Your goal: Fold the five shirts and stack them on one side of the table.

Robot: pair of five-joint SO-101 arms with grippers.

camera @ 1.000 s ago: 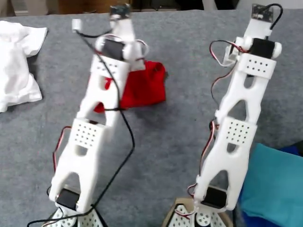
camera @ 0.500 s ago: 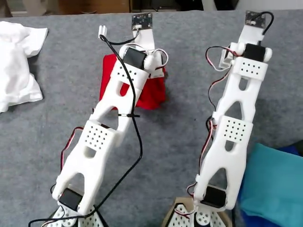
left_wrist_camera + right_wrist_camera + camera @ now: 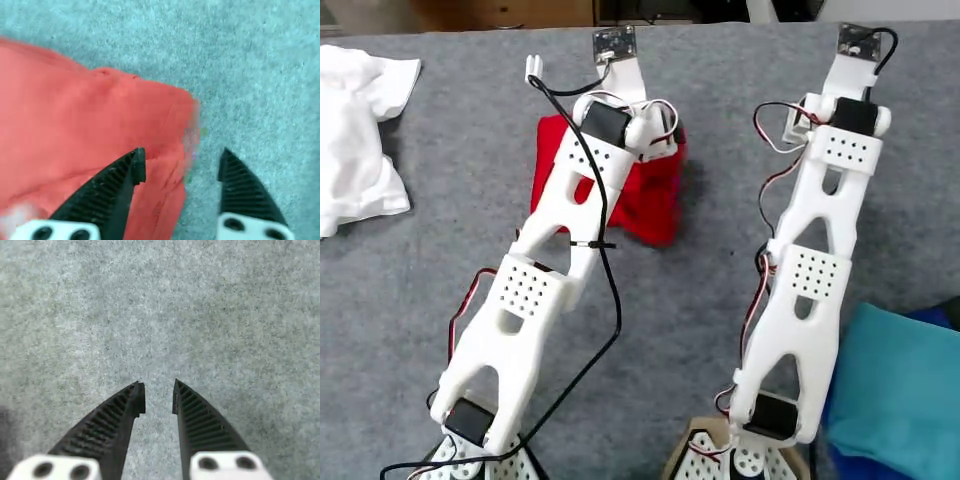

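Note:
A folded red shirt [image 3: 655, 205] lies on the grey table, mid-left, partly under my left arm [image 3: 605, 130]. In the left wrist view my left gripper [image 3: 180, 157] is open just above the red shirt [image 3: 75, 115]. One finger is over the cloth and the other over bare table, with the shirt's edge between them. My right gripper [image 3: 156, 390] hovers over bare grey table at the far right, open by a narrow gap and holding nothing. A crumpled white shirt [image 3: 355, 130] lies at the far left.
Teal and blue cloth [image 3: 900, 390] is piled at the near right corner beside the right arm's base. Open grey table [image 3: 720, 260] runs between the two arms and around the red shirt. A black cable hangs along the left arm.
My left arm swung right over the red shirt and is still moving. The red shirt has shifted a little to the right and nearer. The right arm barely moved.

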